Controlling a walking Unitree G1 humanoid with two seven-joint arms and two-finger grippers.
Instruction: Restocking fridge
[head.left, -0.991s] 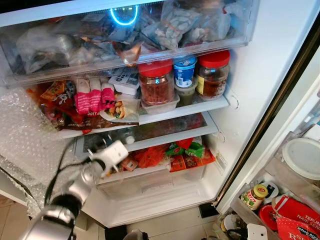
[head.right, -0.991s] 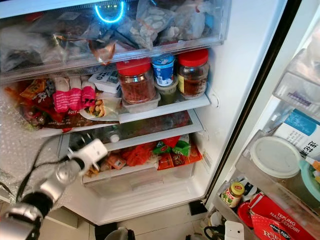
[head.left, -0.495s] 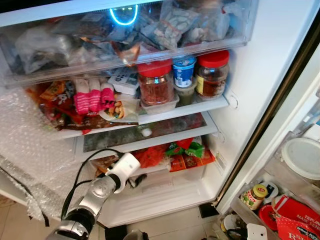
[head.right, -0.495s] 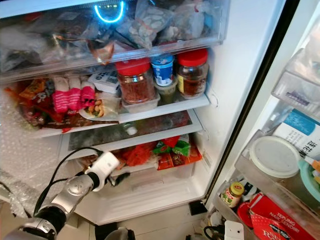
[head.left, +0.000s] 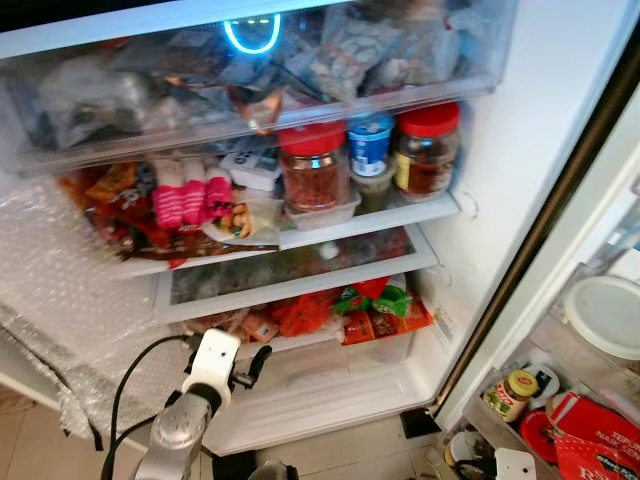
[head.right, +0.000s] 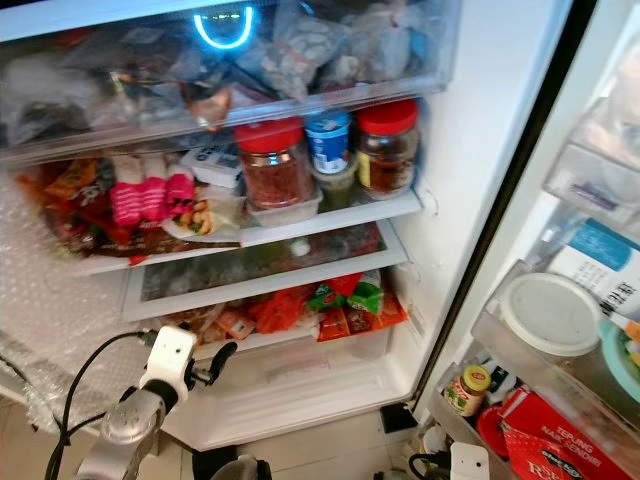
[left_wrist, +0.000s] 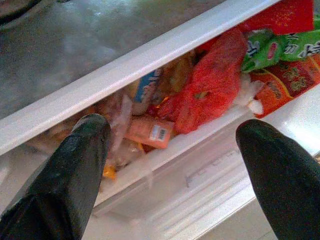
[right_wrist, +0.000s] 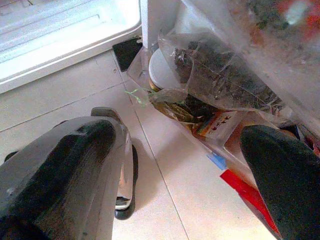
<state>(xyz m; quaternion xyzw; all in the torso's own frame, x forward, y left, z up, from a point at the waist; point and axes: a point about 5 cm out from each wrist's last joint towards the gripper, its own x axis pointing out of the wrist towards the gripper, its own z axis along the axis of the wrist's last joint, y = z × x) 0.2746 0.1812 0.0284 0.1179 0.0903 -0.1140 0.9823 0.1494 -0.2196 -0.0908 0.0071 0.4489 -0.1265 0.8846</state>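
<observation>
While the fridge stands open and full, the left tool hovers before its bottom drawer, fingers spread wide and empty; the right tool hangs open over the floor.

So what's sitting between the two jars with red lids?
A blue-lidded tub stacked on a green-lidded container, between the red-lidded jars, seen in both eye views.

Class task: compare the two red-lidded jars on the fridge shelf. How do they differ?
The left red-lidded jar holds reddish contents and sits on a clear tub; the right red-lidded jar holds darker brown contents, wears a yellow label and stands on the shelf itself. Both are clear, upright and closed, flanking a blue cup.
</observation>
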